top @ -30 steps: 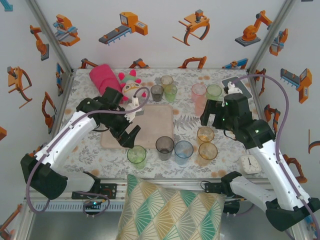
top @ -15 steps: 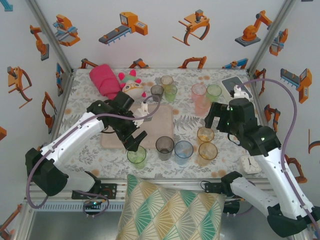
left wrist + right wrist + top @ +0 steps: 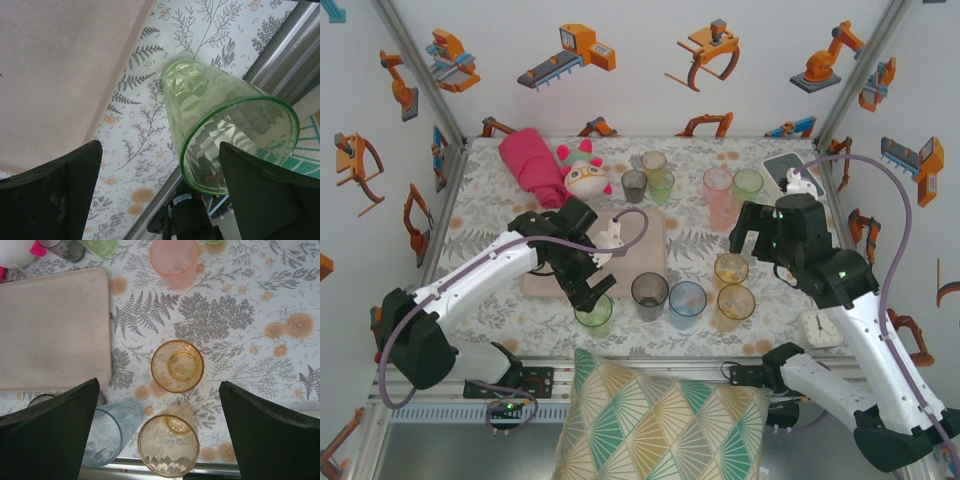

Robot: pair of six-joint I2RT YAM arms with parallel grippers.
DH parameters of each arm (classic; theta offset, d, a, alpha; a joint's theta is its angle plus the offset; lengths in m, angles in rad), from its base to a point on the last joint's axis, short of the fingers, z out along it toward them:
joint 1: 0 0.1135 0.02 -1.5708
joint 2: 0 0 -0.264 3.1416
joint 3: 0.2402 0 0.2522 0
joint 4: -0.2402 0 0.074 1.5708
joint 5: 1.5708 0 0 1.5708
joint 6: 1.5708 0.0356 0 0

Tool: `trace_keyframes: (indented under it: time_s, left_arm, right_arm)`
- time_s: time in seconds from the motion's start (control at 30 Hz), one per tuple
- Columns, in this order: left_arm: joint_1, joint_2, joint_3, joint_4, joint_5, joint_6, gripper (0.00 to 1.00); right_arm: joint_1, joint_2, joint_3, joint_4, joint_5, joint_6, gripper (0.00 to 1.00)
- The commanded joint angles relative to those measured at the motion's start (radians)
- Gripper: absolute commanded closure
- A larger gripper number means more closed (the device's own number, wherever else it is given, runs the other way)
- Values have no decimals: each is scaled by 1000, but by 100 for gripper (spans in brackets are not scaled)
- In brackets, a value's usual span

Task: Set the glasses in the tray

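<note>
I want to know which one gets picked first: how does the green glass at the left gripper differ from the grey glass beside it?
The green glass is pale clear green; the grey glass is smoky and dark. The green glass stands below the open fingers of the left gripper; the grey glass stands free, with no gripper at it. The green glass is to the left of the grey glass and slightly nearer the table's front edge. Both stand upright on the flowered cloth, outside the tray.

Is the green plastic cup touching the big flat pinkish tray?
Apart. In the left wrist view, a strip of flowery tablecloth shows between the green plastic cup and the edge of the flat beige-pink tray.
</note>
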Motion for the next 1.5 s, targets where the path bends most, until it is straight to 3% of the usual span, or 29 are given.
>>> trace_keyframes:
  time_s: [0.0,0.3,0.53,0.77,1.1,1.47]
  left_arm:
    - [-3,-2,-1,7,0,-13,13]
    - [-3,-18,-7,7,-12,-10,29]
    - [-3,-19,-1,6,7,-28,34]
    - [-4,-22,7,3,-5,-35,46]
    - [-3,-17,23,-1,-15,-40,50]
    - [-3,-11,32,3,-61,-46,68]
  right_arm:
    - [6,-9,-15,44,21,14,7]
    - [6,22,-12,65,6,12,7]
    - [6,23,-15,71,8,11,7]
    - [7,15,-24,74,14,7,6]
    - [6,18,-27,78,15,0,6]
    - [6,28,1,64,17,-25,7]
